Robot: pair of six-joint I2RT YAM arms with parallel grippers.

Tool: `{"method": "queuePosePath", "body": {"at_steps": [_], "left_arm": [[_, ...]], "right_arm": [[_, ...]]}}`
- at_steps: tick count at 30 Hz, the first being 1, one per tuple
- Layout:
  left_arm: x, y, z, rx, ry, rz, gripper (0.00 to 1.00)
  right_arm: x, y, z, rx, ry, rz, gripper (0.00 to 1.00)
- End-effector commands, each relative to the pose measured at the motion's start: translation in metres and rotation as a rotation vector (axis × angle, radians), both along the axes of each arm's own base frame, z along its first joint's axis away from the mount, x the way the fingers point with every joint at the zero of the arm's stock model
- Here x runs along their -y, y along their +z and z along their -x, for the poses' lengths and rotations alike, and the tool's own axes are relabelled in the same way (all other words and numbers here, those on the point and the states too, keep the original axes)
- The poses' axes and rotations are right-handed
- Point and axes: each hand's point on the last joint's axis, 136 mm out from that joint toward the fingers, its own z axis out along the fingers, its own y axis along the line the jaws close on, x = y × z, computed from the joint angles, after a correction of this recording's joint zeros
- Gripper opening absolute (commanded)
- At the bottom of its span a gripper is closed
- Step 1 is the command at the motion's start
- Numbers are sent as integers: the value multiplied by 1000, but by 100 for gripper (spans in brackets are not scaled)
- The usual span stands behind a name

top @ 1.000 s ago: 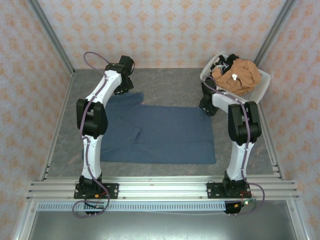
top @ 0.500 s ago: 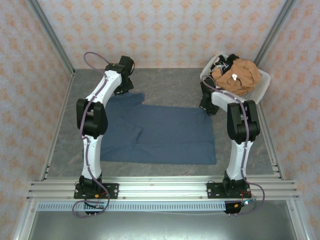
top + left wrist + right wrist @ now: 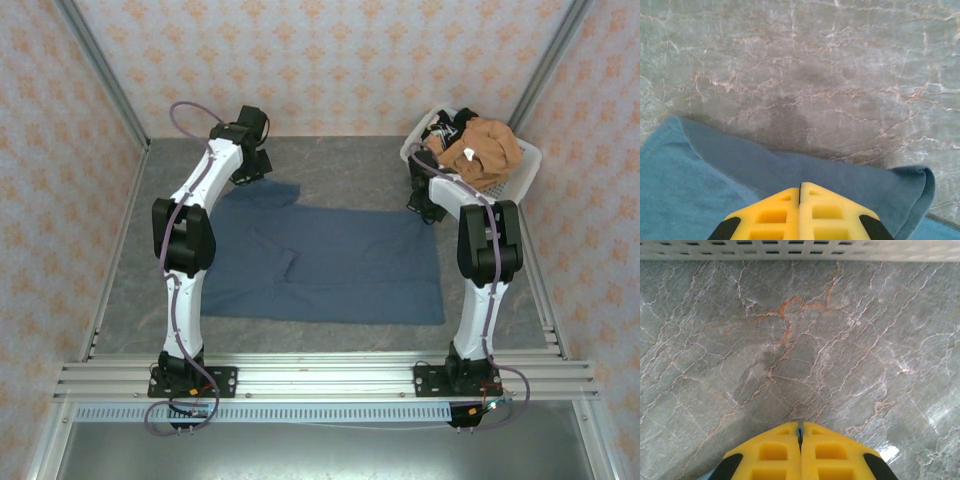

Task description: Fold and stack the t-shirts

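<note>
Blue shirt (image 3: pixel 330 270) lying spread on the tabletop (image 3: pixel 340 165) between the two arms, one layer deep over most of its area, with a sleeve creased near its middle. The left fingers (image 3: pixel 801 195) are pressed together at the far-left corner, where a raised lip of cloth runs up into them; this is judged a pinch on the shirt's edge. The right fingers (image 3: pixel 801 432) are also closed, at the far-right corner just in front of the basket (image 3: pixel 528 160). Bare stone lies ahead of them, and whether cloth is caught between them cannot be told. The cloth is light, limp and without stiffness. It is likely to sag from any single hold and to wrinkle when dragged, though it will not break or slip far. The best holds are two corners or hem points taken together and kept taut, so that a fold line forms straight. The basket, at the far-right corner of the tabletop, holds an orange shirt (image 3: pixel 485 145) heaped on top and dark shirts (image 3: pixel 450 125) behind it, all unfolded.
</note>
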Motion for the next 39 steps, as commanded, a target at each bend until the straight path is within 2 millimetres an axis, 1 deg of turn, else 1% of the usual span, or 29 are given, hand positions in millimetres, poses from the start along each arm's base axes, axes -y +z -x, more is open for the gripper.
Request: {"method": "queuePosePath", "body": {"at_steps": [1,4,7,9,12,15,17,20,24,26,29,32,36,39], "left_arm": [[0,21,1,32,-33,-32,0],[-10,28,15,27,-24,-79,0],[-21,34,43,6,-8,-113,0],[-29,37,68,-15,14,-132,0],[-38,50,103,6,42,-128,0],[-44,55,137,-1,58,-121,0],[-46,53,159,-21,53,-112,0],[-50,48,189,-44,90,-90,0],[-56,46,224,-54,126,-82,0],[-61,40,240,-80,138,-93,0],[-65,35,257,-102,142,-105,0],[-69,36,269,-99,146,-118,0],[-71,40,280,-105,138,-126,0],[-66,33,289,-135,119,-126,0]], "right_arm": [[-2,27,0,23,45,8,0],[-3,30,9,18,52,-3,0],[-3,35,21,18,59,-12,0],[-4,41,28,30,62,-25,0],[-6,47,40,36,62,-43,0],[-7,52,55,32,54,-53,0],[-8,52,68,21,40,-60,0],[-7,52,91,1,16,-49,0],[-2,49,122,-17,-16,-50,0],[-2,44,136,-28,-17,-60,0],[0,39,154,-48,-13,-62,0],[0,35,168,-62,-11,-68,0],[1,30,181,-81,-11,-68,0],[1,26,189,-101,-11,-69,0]]}}
